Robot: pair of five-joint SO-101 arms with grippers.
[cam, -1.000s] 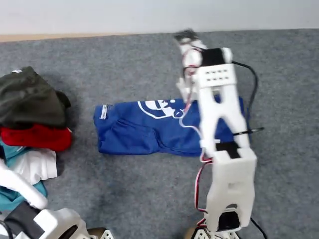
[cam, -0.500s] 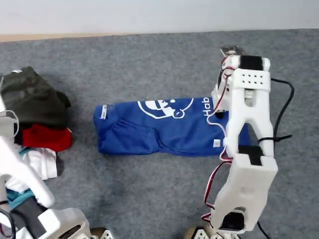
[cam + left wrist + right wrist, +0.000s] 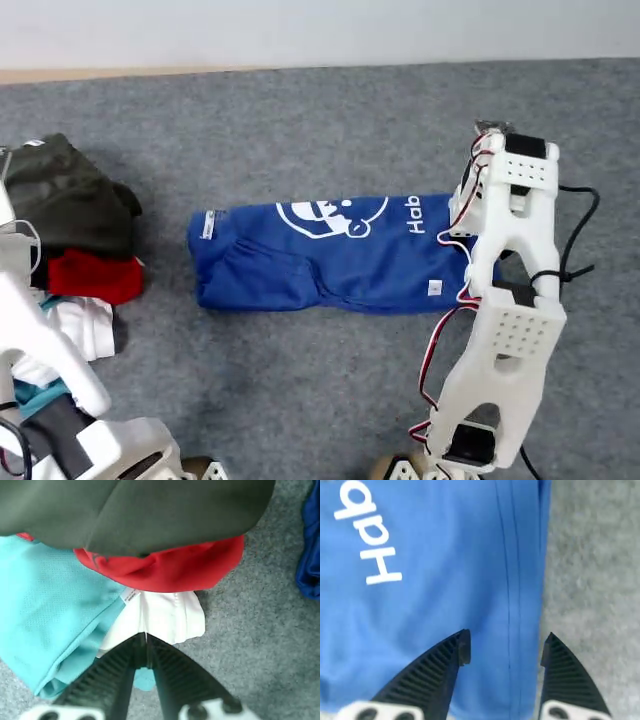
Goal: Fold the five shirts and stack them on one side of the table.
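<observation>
A blue shirt [image 3: 320, 255], folded into a long strip, lies across the middle of the grey table. My right arm [image 3: 510, 230] stands over its right end. In the right wrist view my right gripper [image 3: 506, 645] is open, its fingers straddling the hemmed edge of the blue shirt [image 3: 430, 580]. At the left sits a stack: dark green shirt [image 3: 60, 195] on top, then red [image 3: 90, 275], white [image 3: 80, 325] and teal [image 3: 20, 395]. My left gripper [image 3: 146, 637] is shut and holds nothing, just above the white shirt [image 3: 165, 617], beside the teal one [image 3: 45, 615].
Grey carpet [image 3: 300, 400] covers the table, with open room in front of and behind the blue shirt. My left arm [image 3: 35, 340] leans over the stack at the left edge. A cable [image 3: 575, 235] loops off the right arm.
My right arm has swung to the right along the blue shirt, from its middle to its right end. The left arm has come up over the stack at the left edge.
</observation>
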